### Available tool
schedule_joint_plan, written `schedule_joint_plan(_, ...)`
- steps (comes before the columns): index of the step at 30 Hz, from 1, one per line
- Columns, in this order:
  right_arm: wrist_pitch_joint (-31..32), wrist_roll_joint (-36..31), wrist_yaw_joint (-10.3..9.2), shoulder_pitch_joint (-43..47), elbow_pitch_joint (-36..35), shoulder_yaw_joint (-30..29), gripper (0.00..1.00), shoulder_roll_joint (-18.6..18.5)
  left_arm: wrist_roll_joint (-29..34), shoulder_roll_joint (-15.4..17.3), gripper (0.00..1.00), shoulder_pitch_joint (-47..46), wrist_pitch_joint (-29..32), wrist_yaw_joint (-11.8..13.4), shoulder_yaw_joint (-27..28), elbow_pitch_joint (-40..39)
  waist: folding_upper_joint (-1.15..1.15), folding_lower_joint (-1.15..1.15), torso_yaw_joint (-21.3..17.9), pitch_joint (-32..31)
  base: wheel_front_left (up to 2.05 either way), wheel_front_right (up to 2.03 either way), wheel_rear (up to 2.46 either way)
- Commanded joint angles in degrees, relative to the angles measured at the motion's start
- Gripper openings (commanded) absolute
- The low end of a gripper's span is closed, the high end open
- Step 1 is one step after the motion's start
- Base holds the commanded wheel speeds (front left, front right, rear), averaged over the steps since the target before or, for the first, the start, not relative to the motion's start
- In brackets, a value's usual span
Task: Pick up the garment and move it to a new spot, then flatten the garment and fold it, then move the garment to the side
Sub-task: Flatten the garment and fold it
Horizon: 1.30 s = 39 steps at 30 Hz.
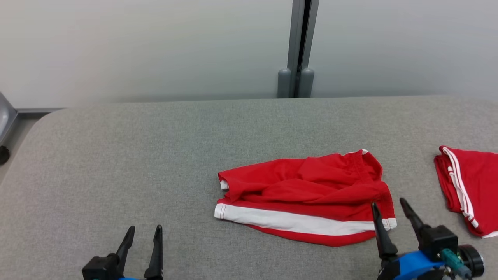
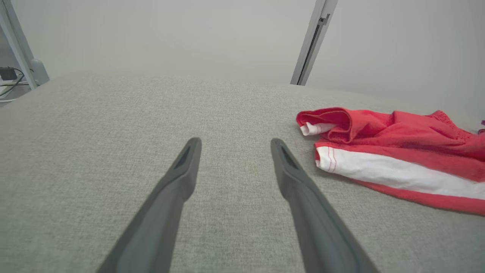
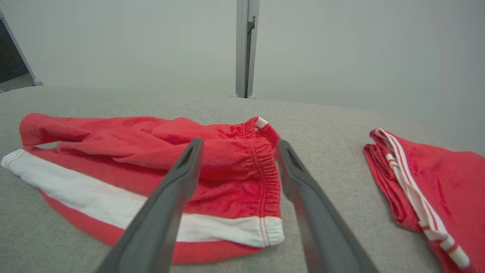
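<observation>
The red garment, white-striped, lies crumpled on the grey table, right of centre. The right gripper hangs at its waistband end, fingers spread and holding nothing (the cloth lies loose beneath). The left gripper, likewise spread, hovers well apart to the left. A second red garment lies at the right edge.

One left gripper and one right gripper, each of two long tapering black fingers on a blocky black mount, slotted hollow near each tip; each has a blue housing, a teal plug and a black cylindrical cap.
</observation>
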Motion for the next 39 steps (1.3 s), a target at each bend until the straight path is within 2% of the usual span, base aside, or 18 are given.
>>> schedule_joint_plan(1,-0.2,0.7,-0.02,1.7,0.0,0.6,1.0,-0.2,1.7,-0.4,1.0,1.1,0.0,0.1,0.7,-0.4,0.0,0.0,-0.5,-1.0,0.0,0.0,0.0)
schedule_joint_plan(11,-0.2,4.0,-0.01,6.5,1.9,0.6,1.0,-0.2,5.8,-2.6,1.0,4.4,0.0,0.1,2.5,-0.4,0.0,0.0,-0.1,-3.3,0.0,0.0,0.0)
schedule_joint_plan(18,-0.2,4.3,-0.01,4.5,2.1,1.8,1.0,-0.2,4.1,-3.0,1.0,3.4,0.0,0.1,0.4,-0.6,0.0,0.0,-1.0,-2.2,0.0,0.0,0.0)
schedule_joint_plan(23,-0.2,3.9,-0.01,3.4,1.0,2.4,1.0,-0.2,-0.6,-0.5,1.0,-0.6,0.0,0.1,-5.9,0.1,0.0,0.0,-3.0,0.7,0.0,0.0,0.0)
schedule_joint_plan(30,-0.2,3.5,-0.01,2.0,-1.2,2.8,1.0,-0.2,-7.4,3.4,1.0,-7.1,0.0,0.1,-11.4,0.9,0.0,0.0,-7.2,6.8,0.0,0.0,0.0)
schedule_joint_plan(39,-0.2,4.0,-0.01,1.9,-2.8,2.5,1.0,-0.2,-14.7,7.4,1.0,-8.9,0.0,0.1,-16.9,1.1,0.0,0.0,-10.1,9.3,0.0,0.0,0.0)
